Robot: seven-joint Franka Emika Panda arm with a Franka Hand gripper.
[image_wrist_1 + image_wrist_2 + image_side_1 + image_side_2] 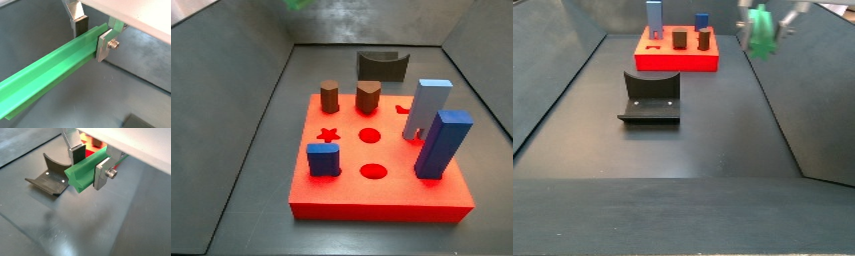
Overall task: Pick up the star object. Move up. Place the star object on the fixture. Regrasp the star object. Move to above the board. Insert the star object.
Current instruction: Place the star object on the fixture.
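My gripper (92, 36) is shut on the star object (53, 65), a long bright-green ridged rod lying crosswise between the fingers; it also shows in a wrist view (83, 175). In a side view the gripper (767, 14) holds the rod (760, 35) in the air, off to the right of the board (676, 62). The fixture (649, 95) stands on the floor in front of the board, and shows in a wrist view (48, 178) beside the rod's end. The red board (385, 198) has a star-shaped hole (329, 134) near its left side.
On the board stand three blue blocks (445, 145) (425, 105) (323, 158) and two brown pegs (330, 96) (368, 96). The fixture (381, 66) sits in front of the board in that side view. Dark sloping walls (814, 90) close in the floor.
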